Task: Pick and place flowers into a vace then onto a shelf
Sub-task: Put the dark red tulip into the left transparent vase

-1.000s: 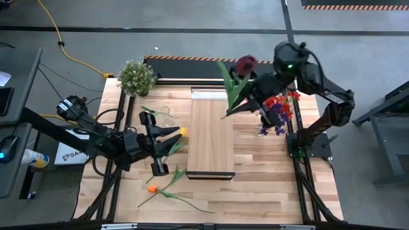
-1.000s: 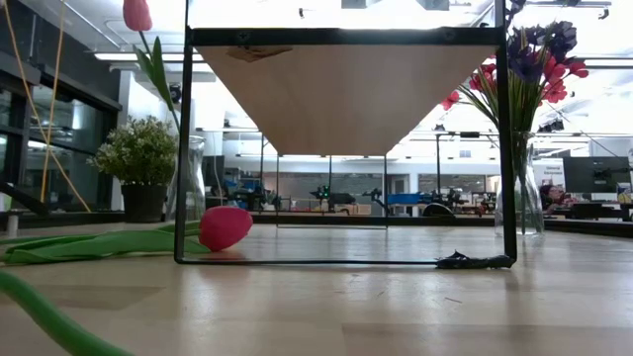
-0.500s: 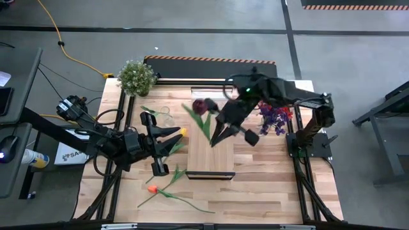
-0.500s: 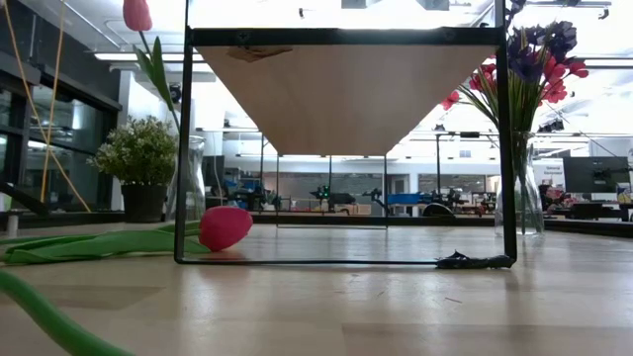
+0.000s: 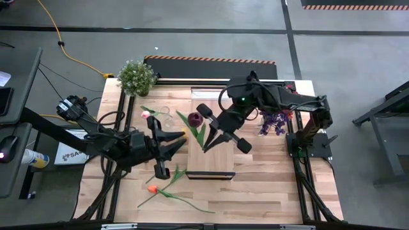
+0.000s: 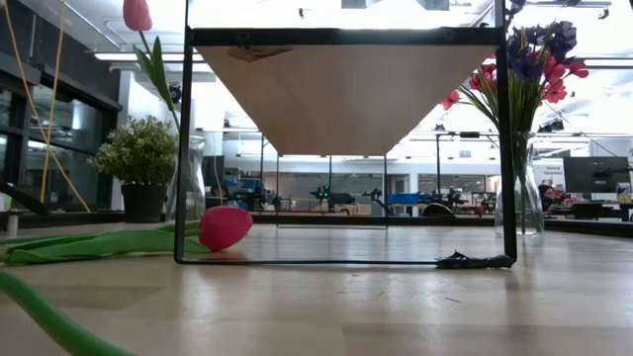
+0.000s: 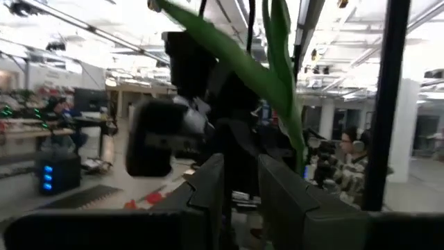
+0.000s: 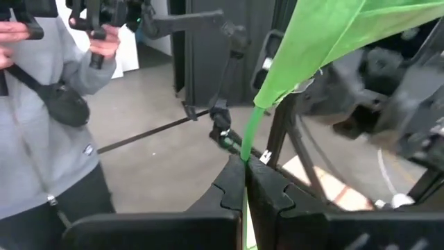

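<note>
My right gripper point(image 5: 208, 145) hangs over the light wooden shelf point(image 5: 220, 160), shut on a dark maroon flower point(image 5: 195, 119) with long green leaves. My left gripper point(image 5: 181, 138) is raised at the shelf's left side and points toward that flower. Its fingers point(image 7: 208, 191) stand a narrow gap apart, and I see nothing between them. The flower's leaf point(image 7: 229, 55) crosses in front of it. A glass vase point(image 5: 163, 115) holding a pink tulip point(image 5: 146, 115) stands just beyond the left gripper. My right gripper pinches the maroon flower's green stem point(image 8: 248, 142) between its two shut fingers point(image 8: 229, 187), near the stem's lower end. The fingers come from the table's right side, slanting toward the left. The flower is lifted clear above the shelf, with stem and head reaching beyond the fingertips.
A second vase with red and purple flowers point(image 5: 276, 117) stands at the shelf's right. A bushy potted plant point(image 5: 136, 76) sits at the far left corner. An orange flower point(image 5: 153, 189) lies on the table near the front. A person point(image 8: 48, 104) stands beyond the table.
My right gripper has carried the maroon flower from beside the right-hand vase toward the table's left and near edges and somewhat down, so that it now hangs over the shelf. My left gripper has rolled at the wrist without leaving its place.
</note>
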Controlling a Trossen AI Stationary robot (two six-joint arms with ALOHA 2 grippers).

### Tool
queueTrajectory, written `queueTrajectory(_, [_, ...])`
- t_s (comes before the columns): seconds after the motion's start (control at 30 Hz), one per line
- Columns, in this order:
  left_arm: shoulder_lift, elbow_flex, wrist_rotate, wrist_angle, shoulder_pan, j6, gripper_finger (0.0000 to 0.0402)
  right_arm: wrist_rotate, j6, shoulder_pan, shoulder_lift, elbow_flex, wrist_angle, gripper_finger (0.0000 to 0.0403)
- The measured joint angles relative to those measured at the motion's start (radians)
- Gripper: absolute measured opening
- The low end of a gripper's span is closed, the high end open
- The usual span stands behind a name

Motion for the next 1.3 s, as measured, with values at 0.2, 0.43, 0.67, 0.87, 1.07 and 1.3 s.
queueTrajectory(0.2, [0.001, 0.0, 0.018, -0.029, 0.0, -0.067, 0.0124, 0.001, 0.0, 0.0, 0.004, -0.012, 0.043, 0.0])
queueTrajectory(0.43, [0.002, 0.0, 0.032, -0.083, 0.0, -0.14, 0.0124, -0.003, 0.014, 0.0, 0.034, -0.014, 0.059, 0.0])
queueTrajectory(0.67, [0.003, 0.0, 0.033, -0.116, 0.001, -0.173, 0.0124, -0.008, 0.027, -0.003, 0.04, -0.013, 0.087, 0.0])
queueTrajectory(0.87, [0.003, 0.0, 0.046, -0.134, 0.008, -0.197, 0.0124, -0.005, 0.027, -0.003, 0.04, -0.013, 0.096, 0.0])
queueTrajectory(1.07, [0.003, 0.0, 0.154, -0.17, 0.07, -0.261, 0.0124, -0.009, 0.037, -0.003, 0.056, -0.012, 0.117, 0.0])
queueTrajectory(1.3, [0.002, 0.0, 0.195, -0.194, 0.099, -0.297, 0.0124, -0.018, 0.044, -0.003, 0.058, -0.012, 0.11, 0.0])
